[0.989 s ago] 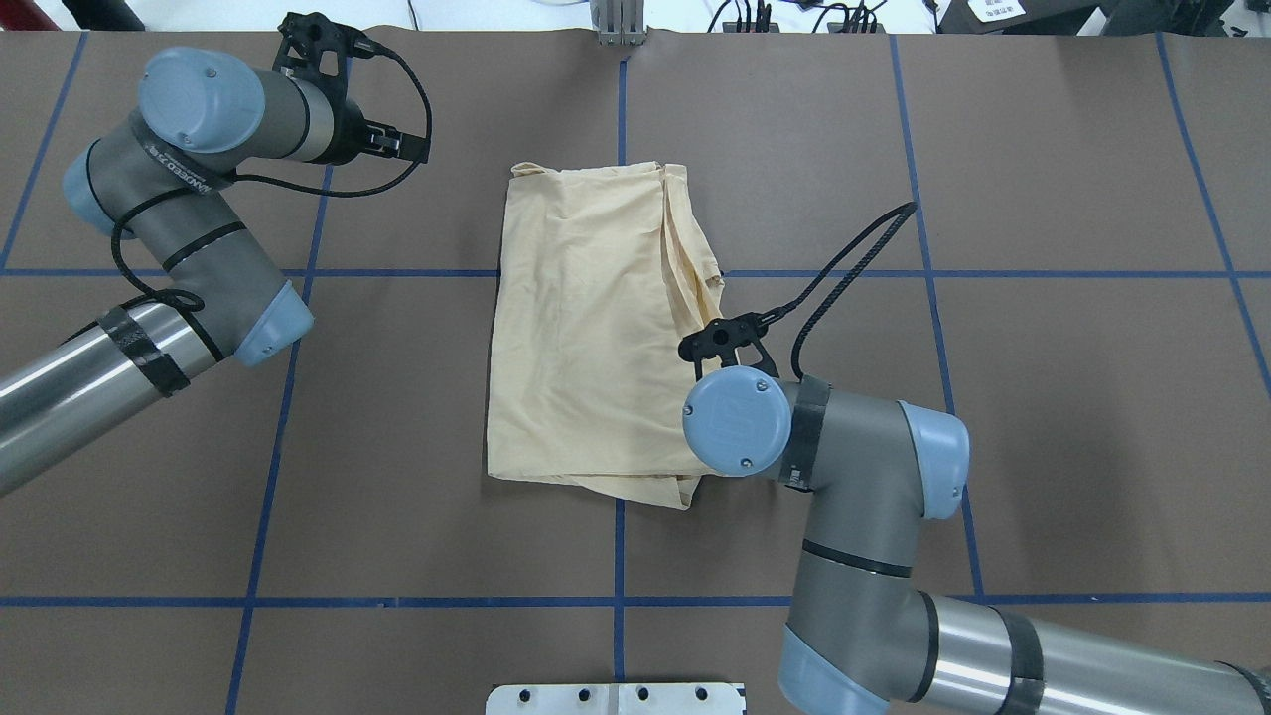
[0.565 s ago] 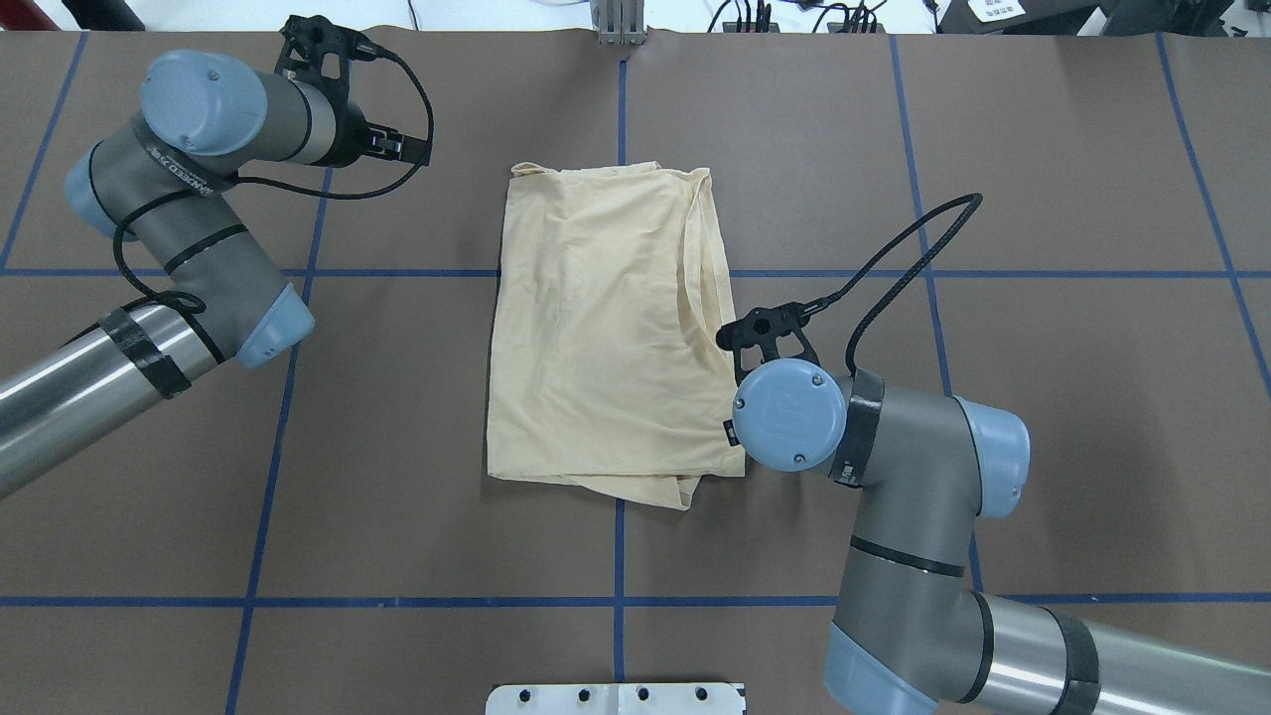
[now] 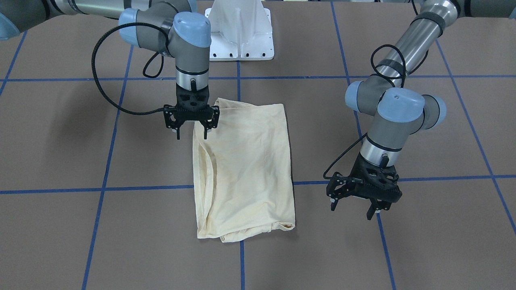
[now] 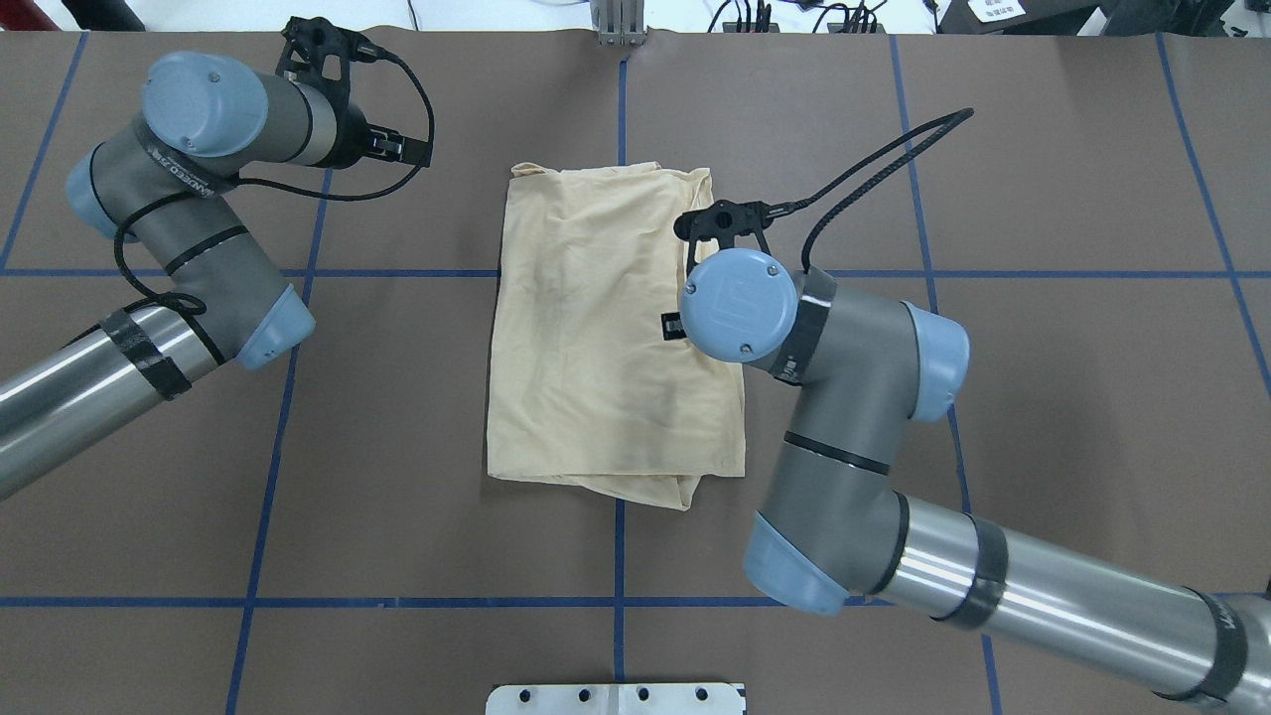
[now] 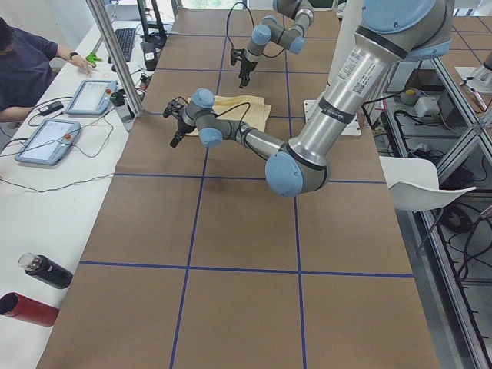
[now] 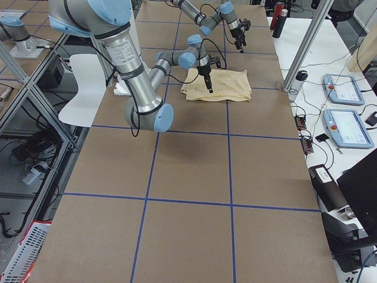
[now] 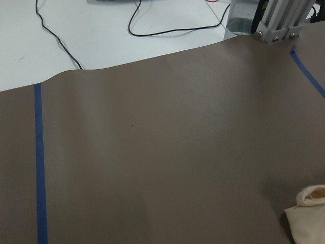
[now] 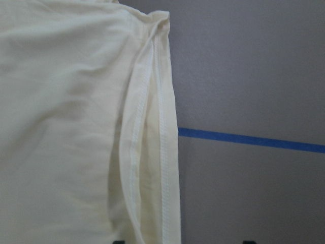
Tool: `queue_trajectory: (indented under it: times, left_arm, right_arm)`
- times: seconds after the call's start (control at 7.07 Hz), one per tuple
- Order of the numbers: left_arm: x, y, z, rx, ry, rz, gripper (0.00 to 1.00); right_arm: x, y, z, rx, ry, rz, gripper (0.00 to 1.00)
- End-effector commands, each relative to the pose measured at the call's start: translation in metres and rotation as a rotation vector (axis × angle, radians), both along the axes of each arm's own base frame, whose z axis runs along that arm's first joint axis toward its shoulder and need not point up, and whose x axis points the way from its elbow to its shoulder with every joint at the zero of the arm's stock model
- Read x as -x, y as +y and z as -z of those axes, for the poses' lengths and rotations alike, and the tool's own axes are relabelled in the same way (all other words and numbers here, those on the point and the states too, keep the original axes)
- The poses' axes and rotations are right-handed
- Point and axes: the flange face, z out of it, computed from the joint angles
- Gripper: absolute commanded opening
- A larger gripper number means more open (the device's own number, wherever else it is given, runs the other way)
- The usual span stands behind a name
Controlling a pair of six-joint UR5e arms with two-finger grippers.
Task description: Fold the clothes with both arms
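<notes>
Folded T-shirt [image 3: 246, 161] on worktop [image 3: 403, 249]. Jaws of right arm [image 3: 192, 60] spread empty over its edge. Those of left arm [image 3: 383, 129] likewise, beside it.

right hand [image 3: 192, 135] hidden beneath its wrist [image 4: 740, 303] from overhead, shirt [image 8: 61, 127] cropped in both wrist views

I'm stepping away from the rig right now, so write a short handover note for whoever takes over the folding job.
Right pincer: open, empty, over the right edge of the shirt.
Left pincer: open, empty, over bare table, clear of the shirt.
Done: shirt lies mid-table as a long folded rectangle.
To do: probably one fold across its length; the layers at the robot-side edge look uneven.
</notes>
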Motion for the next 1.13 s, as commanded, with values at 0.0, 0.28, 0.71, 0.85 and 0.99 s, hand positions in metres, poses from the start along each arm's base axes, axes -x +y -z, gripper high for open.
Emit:
queue_trajectory:
  times: [0.0, 0.28, 0.71, 0.85, 0.99]
  left_arm:
    - [0.000, 0.001, -0.003, -0.001, 0.001, -0.001, 1.00]
    - [-0.002, 0.003, -0.002, 0.016, 0.018, 0.009, 1.00]
    - [-0.003, 0.003, -0.002, 0.016, 0.018, 0.007, 1.00]
    - [-0.003, 0.003, -0.002, 0.016, 0.018, 0.007, 1.00]
    - [-0.003, 0.003, -0.002, 0.016, 0.018, 0.007, 1.00]
  right_arm:
    - [0.034, -0.058, -0.014, 0.007, 0.008, -0.047, 0.85]
    - [0.040, -0.063, -0.028, 0.023, 0.036, -0.049, 0.85]
    - [0.044, -0.064, -0.041, 0.041, 0.068, -0.044, 0.84]
    - [0.044, -0.063, -0.043, 0.053, 0.079, -0.038, 0.84]
    - [0.042, -0.060, -0.051, 0.074, 0.104, -0.007, 0.84]
